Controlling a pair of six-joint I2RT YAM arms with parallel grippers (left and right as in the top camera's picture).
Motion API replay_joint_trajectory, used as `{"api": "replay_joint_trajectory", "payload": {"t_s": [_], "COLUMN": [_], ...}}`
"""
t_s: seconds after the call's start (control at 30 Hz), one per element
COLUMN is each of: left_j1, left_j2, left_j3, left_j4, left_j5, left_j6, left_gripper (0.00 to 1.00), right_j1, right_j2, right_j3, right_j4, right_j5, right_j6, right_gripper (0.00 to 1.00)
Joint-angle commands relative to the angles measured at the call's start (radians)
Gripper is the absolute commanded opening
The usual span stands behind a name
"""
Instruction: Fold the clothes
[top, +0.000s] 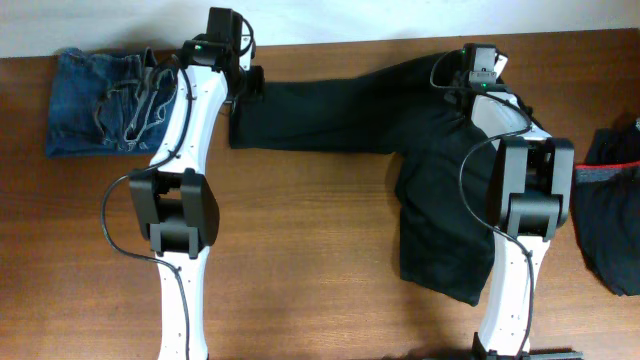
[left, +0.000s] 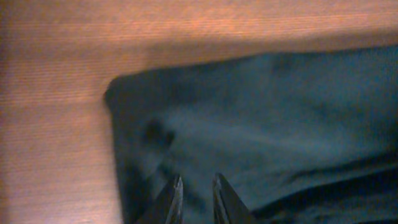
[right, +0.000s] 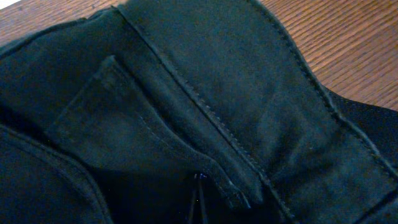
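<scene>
The black trousers (top: 400, 110) lie on the table, one leg stretched left and the other (top: 440, 240) hanging toward the front edge. My left gripper (top: 245, 85) is at the hem end of the left leg. In the left wrist view its fingers (left: 196, 190) are nearly together, above the black fabric (left: 261, 112). My right gripper (top: 478, 75) is at the waist. In the right wrist view its fingers (right: 200, 183) are closed in a fold beside the waistband seam (right: 205, 106). The blue jeans (top: 95, 105) lie at the back left. The dark garment with a reddish band (top: 612, 195) lies at the right edge.
The wooden table (top: 300, 250) shows bare between the arms and in front of the left leg. The left arm's cable lies over the jeans. The far table edge runs close behind both grippers.
</scene>
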Motion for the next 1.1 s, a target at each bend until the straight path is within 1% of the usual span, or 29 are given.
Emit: {"api": "replay_joint_trajectory", "payload": {"t_s": [0.0, 0.07, 0.23, 0.4, 0.47, 0.57, 0.63, 0.67, 0.77, 0.83, 0.9, 1.07], "left_j1": [-0.021, -0.029, -0.038, -0.031, -0.026, -0.01, -0.002, 0.01, 0.032, 0.047, 0.07, 0.107], "left_j2": [0.043, 0.064, 0.126, 0.189, 0.205, 0.211, 0.211, 0.211, 0.211, 0.211, 0.211, 0.211], "left_j3": [0.006, 0.006, 0.006, 0.006, 0.006, 0.006, 0.006, 0.006, 0.006, 0.006, 0.006, 0.008], "left_j4": [0.043, 0.064, 0.075, 0.074, 0.072, 0.061, 0.047, 0.03, -0.001, -0.015, -0.03, -0.05], "left_j5": [0.095, 0.142, 0.143, 0.049, 0.039, 0.026, -0.008, -0.048, -0.079, -0.09, -0.093, -0.092], "left_j6": [0.011, 0.011, 0.004, 0.005, 0.005, 0.005, 0.005, 0.005, 0.006, 0.006, 0.01, 0.016], "left_gripper": [0.19, 0.2, 0.2, 0.23, 0.23, 0.24, 0.24, 0.24, 0.24, 0.24, 0.28, 0.28], "right_j1": [-0.013, -0.008, -0.002, -0.002, -0.002, -0.003, -0.003, -0.003, -0.003, -0.003, -0.003, -0.003], "right_j2": [0.06, 0.06, 0.06, 0.06, 0.06, 0.06, 0.06, 0.06, 0.06, 0.06, 0.06, 0.06], "right_j3": [-0.039, -0.039, -0.039, -0.039, -0.039, -0.039, -0.039, -0.039, -0.039, -0.039, -0.039, -0.039], "right_j4": [-0.038, -0.037, -0.037, -0.037, -0.037, -0.038, -0.037, -0.037, -0.037, -0.037, -0.037, -0.037], "right_j5": [-0.014, -0.014, -0.014, -0.014, -0.014, -0.013, -0.013, -0.009, -0.002, -0.002, -0.002, -0.001], "right_j6": [0.012, 0.008, 0.004, 0.004, 0.004, 0.004, 0.004, 0.004, 0.004, 0.004, 0.004, 0.004], "right_gripper": [0.05, 0.05, 0.05, 0.05, 0.05, 0.05, 0.05, 0.05, 0.05, 0.05, 0.05, 0.05]}}
